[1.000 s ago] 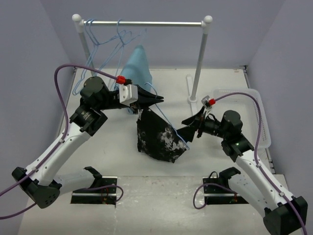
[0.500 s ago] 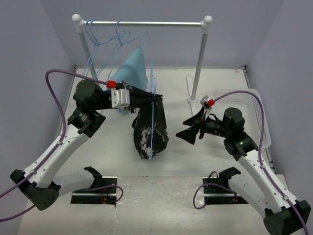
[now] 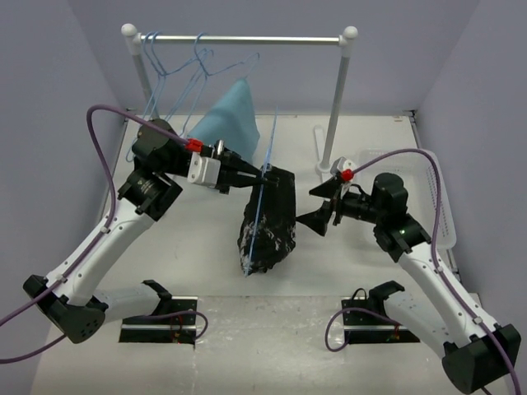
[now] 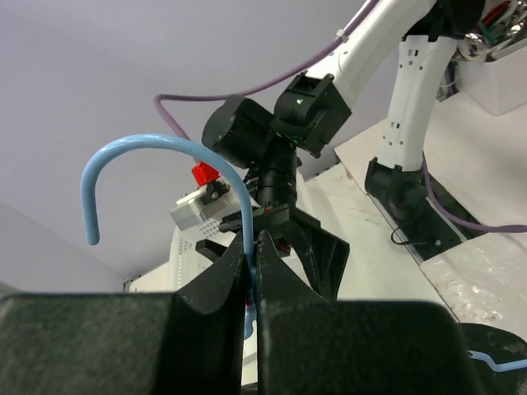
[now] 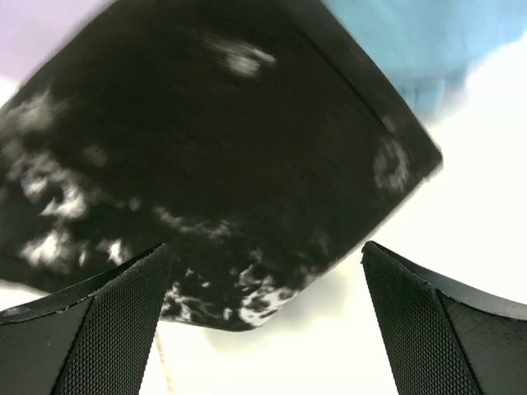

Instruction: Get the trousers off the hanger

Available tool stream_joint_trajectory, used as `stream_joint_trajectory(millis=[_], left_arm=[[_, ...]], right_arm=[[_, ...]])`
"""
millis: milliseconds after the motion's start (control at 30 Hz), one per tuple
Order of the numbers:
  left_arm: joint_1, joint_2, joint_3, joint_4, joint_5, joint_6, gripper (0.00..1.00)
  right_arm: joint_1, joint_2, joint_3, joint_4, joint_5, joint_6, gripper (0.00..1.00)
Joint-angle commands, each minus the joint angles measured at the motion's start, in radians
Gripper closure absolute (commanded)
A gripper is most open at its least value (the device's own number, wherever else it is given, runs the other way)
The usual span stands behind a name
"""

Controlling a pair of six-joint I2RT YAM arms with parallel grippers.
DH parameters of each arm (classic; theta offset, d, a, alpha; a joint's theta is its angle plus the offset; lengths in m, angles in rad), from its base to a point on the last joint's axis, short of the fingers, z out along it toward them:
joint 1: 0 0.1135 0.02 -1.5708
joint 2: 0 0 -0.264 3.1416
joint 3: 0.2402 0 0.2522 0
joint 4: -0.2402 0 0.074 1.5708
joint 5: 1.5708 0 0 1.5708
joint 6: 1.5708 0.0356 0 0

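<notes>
L gripper is pinched tight on hanger at the neck, just under the hook. It holds the hanger mid-air at centre w/ trousers hung on it. R gripper is spread wide, holding nothing, just right of the cloth w/ jaws facing it.

Changed in last sec: hanger has swung from face-on, trousers spread broad, to edge-on, so cloth now hangs as a narrow bundle. R gripper has barely moved, and is now level w/ the bundle's right edge. Meaning: trousers are still on hanger, nothing removed yet. Prob. R is lining up to grab and pull.

Axis: hanger reads as one thin line, hook end up and far, slightly right; bottom end near, slightly left. Trousers' long axis runs along it, hanging down. Can't tell if the lower end touches table.
</notes>
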State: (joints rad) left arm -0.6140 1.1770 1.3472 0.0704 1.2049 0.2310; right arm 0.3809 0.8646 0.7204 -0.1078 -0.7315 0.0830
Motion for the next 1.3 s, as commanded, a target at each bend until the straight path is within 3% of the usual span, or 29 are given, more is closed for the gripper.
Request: stream_joint_trajectory(millis=[0, 133, 433, 933, 1000, 1067, 1167, 1200, 1267], left_arm=[[0.010, -0.005, 0.064, 0.075, 0.073, 0.021, 1.00], [0.011, 0.001, 0.076, 0.068, 0.111, 0.007, 1.00], [0.011, 0.007, 0.070, 0.143, 0.180, -0.071, 1.00], [0.011, 0.007, 0.059, 0.206, 0.182, -0.124, 1.00], [0.011, 0.010, 0.059, 0.206, 0.174, -0.124, 1.00], [0.011, 0.010, 0.055, 0.204, 0.156, -0.121, 1.00], [0.010, 0.001, 0.024, 0.193, 0.084, -0.102, 1.00], [0.011, -0.008, 0.009, 0.227, 0.058, -0.126, 1.00], [0.011, -0.023, -0.060, 0.264, -0.048, -0.154, 1.00]], right_arm=[[0.003, -0.052, 0.071, 0.054, -0.158, -0.311, 0.01], [0.001, -0.004, 0.181, -0.081, -0.261, -0.445, 0.01], [0.004, 0.243, 0.438, -0.260, -0.321, -0.503, 0.01], [0.070, 0.468, 0.514, -0.296, -0.443, -0.538, 0.05], [0.104, 0.487, 0.536, -0.332, -0.434, -0.557, 0.27], [0.124, 0.488, 0.560, -0.371, -0.398, -0.559, 0.61], [0.147, 0.458, 0.568, -0.353, -0.290, -0.517, 0.79], [0.147, 0.417, 0.550, -0.319, -0.245, -0.432, 0.84], [0.145, 0.363, 0.510, -0.206, -0.062, -0.356, 0.96]])
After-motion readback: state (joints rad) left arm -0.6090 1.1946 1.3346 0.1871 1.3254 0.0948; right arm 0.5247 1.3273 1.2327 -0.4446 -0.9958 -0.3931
